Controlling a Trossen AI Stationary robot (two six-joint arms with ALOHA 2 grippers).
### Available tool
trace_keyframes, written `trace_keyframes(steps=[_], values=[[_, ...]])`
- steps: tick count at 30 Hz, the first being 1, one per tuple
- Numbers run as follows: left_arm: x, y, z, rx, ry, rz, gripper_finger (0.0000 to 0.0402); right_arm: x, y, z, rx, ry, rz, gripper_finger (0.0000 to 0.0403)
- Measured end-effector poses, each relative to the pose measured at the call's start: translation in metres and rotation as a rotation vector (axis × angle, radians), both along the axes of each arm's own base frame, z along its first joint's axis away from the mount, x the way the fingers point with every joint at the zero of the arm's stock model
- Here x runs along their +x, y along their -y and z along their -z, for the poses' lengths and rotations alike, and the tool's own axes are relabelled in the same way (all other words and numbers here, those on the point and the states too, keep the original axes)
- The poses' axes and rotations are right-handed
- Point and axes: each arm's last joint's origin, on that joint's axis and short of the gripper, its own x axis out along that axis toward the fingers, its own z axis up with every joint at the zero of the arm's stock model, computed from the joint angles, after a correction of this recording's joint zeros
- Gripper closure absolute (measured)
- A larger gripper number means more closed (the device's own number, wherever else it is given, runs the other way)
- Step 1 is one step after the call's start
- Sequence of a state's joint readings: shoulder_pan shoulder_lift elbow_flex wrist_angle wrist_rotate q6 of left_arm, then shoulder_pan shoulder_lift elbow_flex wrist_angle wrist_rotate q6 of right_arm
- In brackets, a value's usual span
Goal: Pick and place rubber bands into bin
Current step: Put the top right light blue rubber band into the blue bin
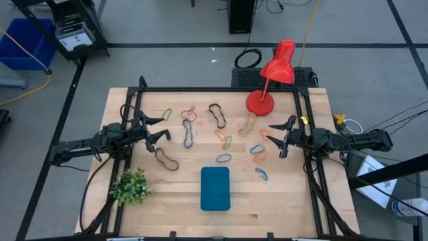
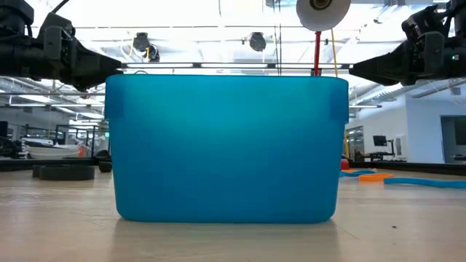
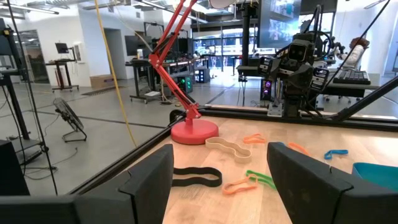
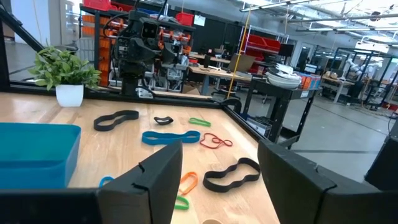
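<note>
On the wooden table (image 1: pixel 180 194), rubber bands (image 1: pixel 189 133) lie scattered at twelve o'clock from the bin (image 1: pixel 215 188). Left gripper (image 1: pixel 159 128) and right gripper (image 1: pixel 275 139) hover spread. Grey floor (image 1: pixel 167 60) surrounds.

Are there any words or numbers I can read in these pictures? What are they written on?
None can be read.
The bin, the red lamp and the rubber bands carry no writing.
The white sheet on the black cart in the high view: print too small to read.
The screens in the room behind the table, left wrist view: too blurred to read.
</note>
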State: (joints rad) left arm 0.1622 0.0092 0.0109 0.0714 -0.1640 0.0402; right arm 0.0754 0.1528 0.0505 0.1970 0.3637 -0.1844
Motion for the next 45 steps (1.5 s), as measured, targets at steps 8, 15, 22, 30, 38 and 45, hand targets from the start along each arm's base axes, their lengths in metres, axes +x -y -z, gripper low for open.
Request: trace_keyframes(steps=[8,15,22,30,38,45], values=[[0.0000,0.0000,0.0001,0.000,0.000,0.000,0.0135,0.0001,0.0000,0.0024,0.037,-0.013,-0.002,0.0202],[0.0000,0.0000,0.0001,0.000,0.000,0.000,0.0135,0.0001,0.0000,0.0069,0.034,-0.061,-0.001,0.0202],[0.0000,0.0000,0.0001,0.000,0.000,0.000,0.0135,0.0001,0.0000,0.0063,0.037,-0.053,-0.001,0.0202],[-0.0001,-0.0001,-0.0005,0.013,0.002,-0.007,0.0135,0.0001,0.0000,0.0063,0.044,-0.052,-0.001,0.0202],[-0.0003,-0.0005,-0.0012,0.000,0.012,-0.020,0.0135,0.0001,0.0000,0.0063,0.042,-0.052,-0.001,0.0202],[-0.0003,-0.0005,-0.0012,-0.049,0.030,-0.015,0.0135,0.0001,0.0000,0.0063,0.042,-0.053,0.000,0.0202]])
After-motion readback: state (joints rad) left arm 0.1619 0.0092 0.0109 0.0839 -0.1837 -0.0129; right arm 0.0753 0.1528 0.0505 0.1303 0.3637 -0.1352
